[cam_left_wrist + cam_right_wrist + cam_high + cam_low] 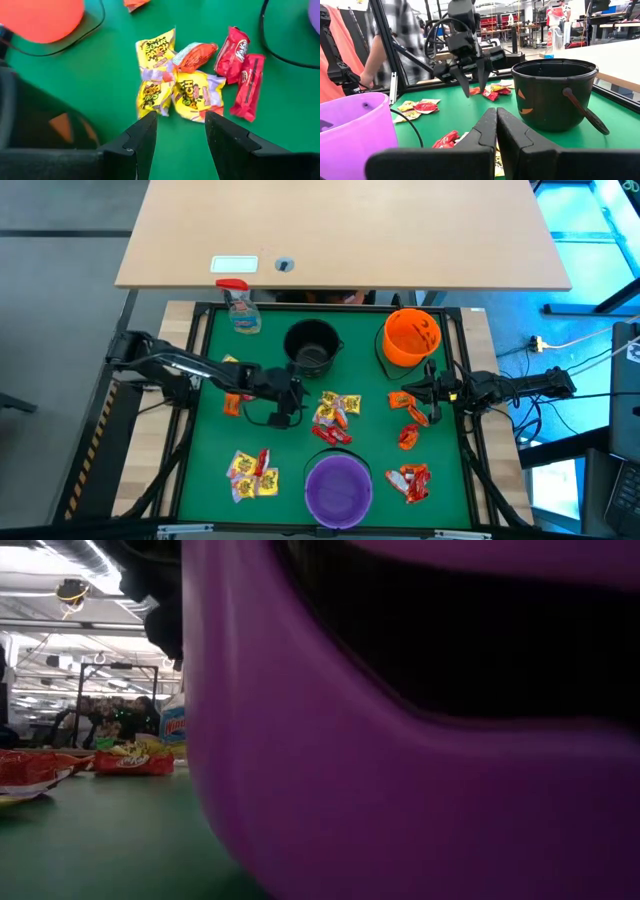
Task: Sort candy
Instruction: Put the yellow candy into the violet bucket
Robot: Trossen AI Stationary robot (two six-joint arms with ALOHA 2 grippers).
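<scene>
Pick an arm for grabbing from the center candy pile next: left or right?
Left, likely. The left pincer is open and hovers just short of the center candy pile, fingers aimed at it. The right pincer is shut and sits farther off, by the orange bucket.

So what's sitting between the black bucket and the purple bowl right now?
In the high view, a candy pile of yellow and red packets lies on the green mat between the black bucket and the purple bowl. The left hand hovers just beside it, open.
</scene>
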